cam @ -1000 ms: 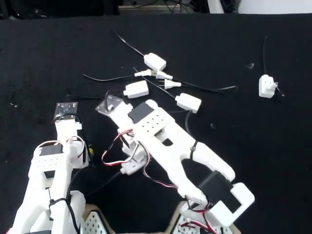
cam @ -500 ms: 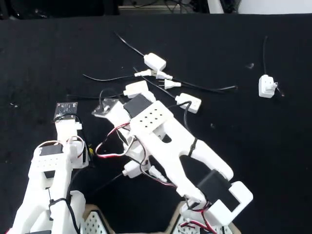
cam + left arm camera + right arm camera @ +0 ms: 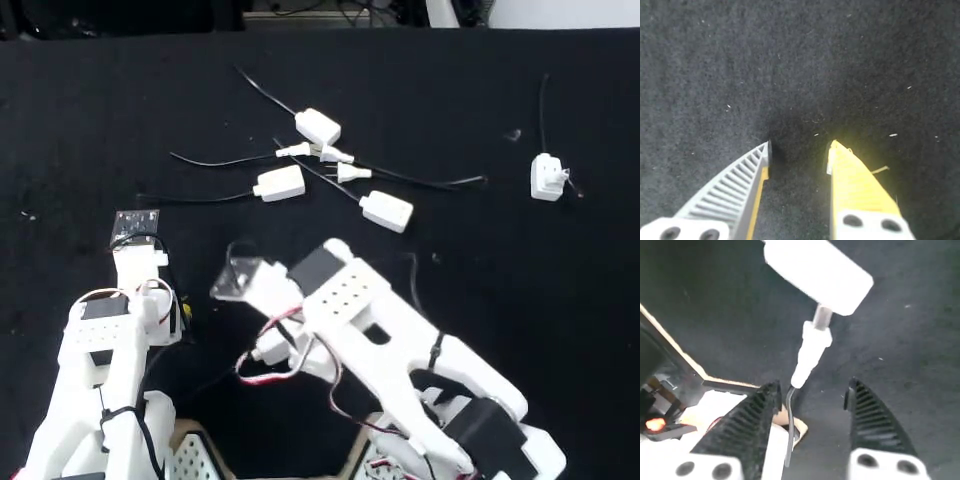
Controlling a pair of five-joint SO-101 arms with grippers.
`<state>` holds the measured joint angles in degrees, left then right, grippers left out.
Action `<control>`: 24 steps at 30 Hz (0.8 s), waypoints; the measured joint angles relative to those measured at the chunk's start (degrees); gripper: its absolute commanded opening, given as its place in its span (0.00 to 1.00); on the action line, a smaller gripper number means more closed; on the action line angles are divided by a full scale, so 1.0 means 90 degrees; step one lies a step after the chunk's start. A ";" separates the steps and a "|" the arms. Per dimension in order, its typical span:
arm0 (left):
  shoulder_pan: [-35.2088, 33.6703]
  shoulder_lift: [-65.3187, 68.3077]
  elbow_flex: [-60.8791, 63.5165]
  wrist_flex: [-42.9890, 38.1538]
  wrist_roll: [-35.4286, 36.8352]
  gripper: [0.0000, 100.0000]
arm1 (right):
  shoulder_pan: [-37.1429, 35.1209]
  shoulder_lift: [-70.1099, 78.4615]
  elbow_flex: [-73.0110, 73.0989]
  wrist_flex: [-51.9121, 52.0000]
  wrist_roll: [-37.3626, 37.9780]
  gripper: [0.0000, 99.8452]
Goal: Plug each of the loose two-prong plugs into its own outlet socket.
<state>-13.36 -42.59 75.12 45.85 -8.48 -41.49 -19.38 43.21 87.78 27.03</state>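
Currently right pincer [image 3: 812, 386] hanging released, white plug [image 3: 811, 352] lying between its tips, socket [image 3: 817, 272] just beyond, left pincer [image 3: 799, 146] gaping over black worktop [image 3: 790, 60].

On my high view I see a table [image 3: 560, 300] covered edge to edge in matte black cloth, evenly lit with no hard shadows. Up close, its weave carries pale lint specks [image 3: 729, 105]. Beyond the table's far edge runs a narrow dim strip where I make out some tangled cables [image 3: 340, 10] and, toward the right, a bright white panel [image 3: 560, 12].
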 measured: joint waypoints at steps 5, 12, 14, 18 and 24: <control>0.0000 0.0000 0.0000 0.0000 0.0000 0.20 | 0.0049 0.0000 0.0322 -0.0410 0.0049 0.20; 0.0000 0.0000 0.0000 0.0000 0.0000 0.20 | 0.0049 0.0000 0.1055 -0.1280 -0.0039 0.19; 0.0000 0.0000 0.0000 0.0000 0.0000 0.20 | 0.0049 0.0000 0.1280 -0.1524 -0.0049 0.12; 0.0000 0.0000 0.0000 0.0000 0.0000 0.20 | 0.0049 0.0000 0.1299 -0.1758 -0.0049 0.03; 0.0000 0.0000 0.0000 0.0000 0.0000 0.20 | 0.0342 0.0020 0.0791 -0.1905 -0.0049 0.01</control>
<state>-13.36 -42.59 75.12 45.85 -8.48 -38.42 -19.21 50.33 70.64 26.59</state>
